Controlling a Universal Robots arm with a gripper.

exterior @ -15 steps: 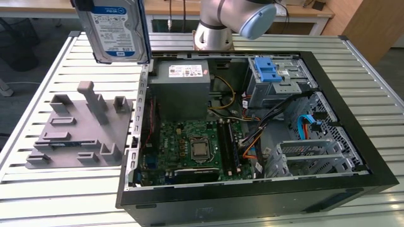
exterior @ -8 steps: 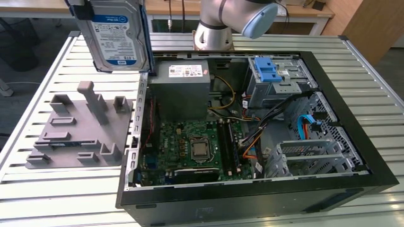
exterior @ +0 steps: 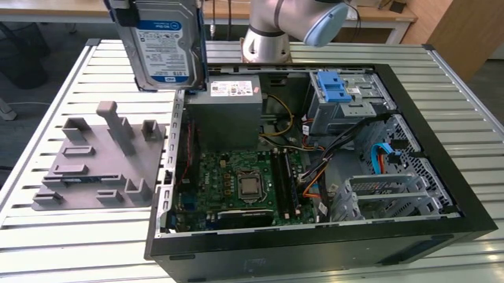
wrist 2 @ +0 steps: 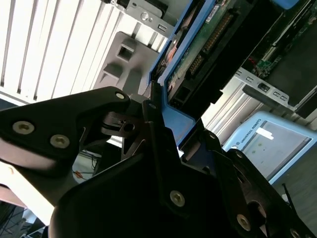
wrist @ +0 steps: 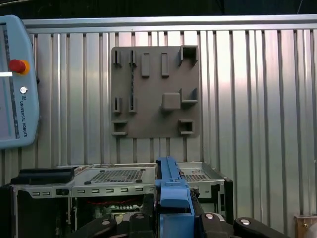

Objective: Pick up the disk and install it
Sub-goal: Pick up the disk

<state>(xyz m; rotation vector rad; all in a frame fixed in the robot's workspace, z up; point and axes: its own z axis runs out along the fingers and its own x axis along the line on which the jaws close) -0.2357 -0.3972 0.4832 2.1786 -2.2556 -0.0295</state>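
Held upright in the air, the disk is seen in the exterior view at about 11 o'clock from the open computer case, its white-and-blue label turned to the camera. The grip itself is shown in the second wrist view. There the gripper is clamped narrowly on the blue bracket at the disk's edge, with black fingers pressed to either side. The green circuit board on the disk's unlabelled face is also laid bare there.

In the first wrist view the bracket is met edge-on. The grey fixture plate is seen lying on the slatted table beyond it, with a teach pendant near the plate.

In the exterior view that plate is placed at 9 o'clock from the case. Inside the case, the power-supply box is found at 11 o'clock and the drive cage with its blue latch at 1 o'clock.
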